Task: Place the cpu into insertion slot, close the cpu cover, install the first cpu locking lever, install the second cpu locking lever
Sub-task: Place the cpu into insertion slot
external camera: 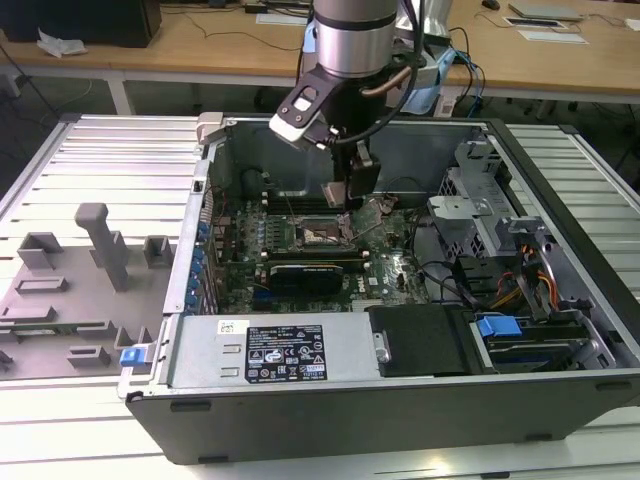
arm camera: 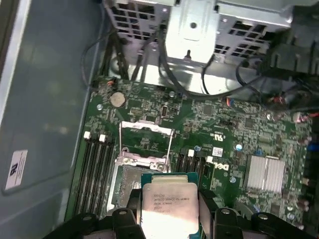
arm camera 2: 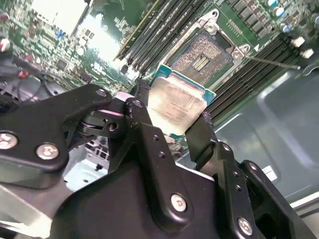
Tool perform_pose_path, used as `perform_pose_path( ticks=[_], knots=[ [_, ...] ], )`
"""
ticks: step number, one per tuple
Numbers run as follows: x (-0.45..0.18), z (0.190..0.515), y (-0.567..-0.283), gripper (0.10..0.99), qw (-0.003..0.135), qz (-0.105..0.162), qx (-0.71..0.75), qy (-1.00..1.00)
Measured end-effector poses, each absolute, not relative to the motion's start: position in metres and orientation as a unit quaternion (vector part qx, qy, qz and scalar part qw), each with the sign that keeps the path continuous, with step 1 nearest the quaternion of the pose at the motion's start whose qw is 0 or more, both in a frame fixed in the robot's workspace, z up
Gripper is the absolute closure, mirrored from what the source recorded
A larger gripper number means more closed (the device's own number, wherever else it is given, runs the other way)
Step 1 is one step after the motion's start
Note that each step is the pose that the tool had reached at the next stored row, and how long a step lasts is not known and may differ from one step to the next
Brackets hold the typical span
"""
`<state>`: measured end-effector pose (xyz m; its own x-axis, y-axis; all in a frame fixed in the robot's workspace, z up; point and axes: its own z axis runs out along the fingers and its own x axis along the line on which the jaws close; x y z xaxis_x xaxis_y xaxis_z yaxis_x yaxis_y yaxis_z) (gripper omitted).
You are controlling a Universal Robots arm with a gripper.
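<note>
The exterior view stands off the arm [external camera: 350,40], in front of and above the open case [external camera: 300,350]. It looks down into the case from a middling distance and takes in the whole of it and the table [external camera: 110,150] around. Both wrist views sit close behind the gripper [arm camera 2: 172,107] and face past its fingers [arm camera 2: 144,124] at the motherboard [arm camera: 209,119], each from a different side. They share the cpu [arm camera: 168,206] pinched between the fingers and the slot [arm camera: 127,186] beyond.

The arm [external camera: 350,40] reaches down, its gripper [arm camera 2: 172,108] pinching the cpu [arm camera 2: 177,99] between both fingers [arm camera 2: 147,129].
</note>
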<state>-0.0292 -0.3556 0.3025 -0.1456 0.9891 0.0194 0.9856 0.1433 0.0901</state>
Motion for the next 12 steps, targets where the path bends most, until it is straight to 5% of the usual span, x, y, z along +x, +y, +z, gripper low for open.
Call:
perform_pose_path(
  ticks=[12],
  knots=[
    [-0.0293,0.2929,-0.3465,0.545,0.025,0.039,0.703,0.71]
  ],
)
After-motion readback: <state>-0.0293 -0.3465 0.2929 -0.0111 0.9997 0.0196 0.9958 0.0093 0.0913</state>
